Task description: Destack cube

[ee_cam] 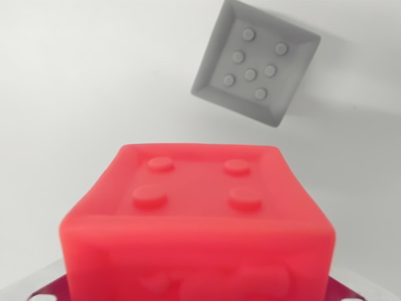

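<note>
A red cube (195, 213) with four round studs on its top face fills the lower half of the wrist view, very close to the camera. Only slivers of my gripper (195, 291) show. Its metal fingers (44, 285) peek out at the bottom corners, tinted red, one against each side of the cube, so the jaws look closed on it. A grey cube (254, 63) with several studs on its top face lies farther off at the upper right. It is turned at an angle, sits apart from the red cube and casts a soft shadow.
Both cubes are over a plain white surface (81, 81), which stretches bare to the left of the grey cube.
</note>
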Robot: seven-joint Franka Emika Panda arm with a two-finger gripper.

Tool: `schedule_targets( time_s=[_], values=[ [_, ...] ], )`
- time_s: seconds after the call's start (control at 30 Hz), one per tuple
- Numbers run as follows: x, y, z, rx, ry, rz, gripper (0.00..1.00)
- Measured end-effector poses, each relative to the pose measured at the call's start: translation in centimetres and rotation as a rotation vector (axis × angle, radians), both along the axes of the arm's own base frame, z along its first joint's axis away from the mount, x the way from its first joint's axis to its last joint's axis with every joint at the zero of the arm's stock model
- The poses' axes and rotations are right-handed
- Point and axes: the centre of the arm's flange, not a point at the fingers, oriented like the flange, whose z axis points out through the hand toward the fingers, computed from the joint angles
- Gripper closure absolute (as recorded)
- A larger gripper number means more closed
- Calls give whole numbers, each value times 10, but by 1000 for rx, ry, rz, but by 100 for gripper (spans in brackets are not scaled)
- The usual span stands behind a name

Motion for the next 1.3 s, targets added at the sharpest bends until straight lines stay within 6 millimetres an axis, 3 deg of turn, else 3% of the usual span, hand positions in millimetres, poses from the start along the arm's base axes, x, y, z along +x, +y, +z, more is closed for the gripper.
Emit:
schedule_targets(
  time_s=[0.6,0.83,1.3],
  values=[
    [-29,8,-3,-1,-3,179,100],
    [-30,7,-31,-2,4,183,100],
    [-31,8,-70,-5,4,186,100]
  ],
)
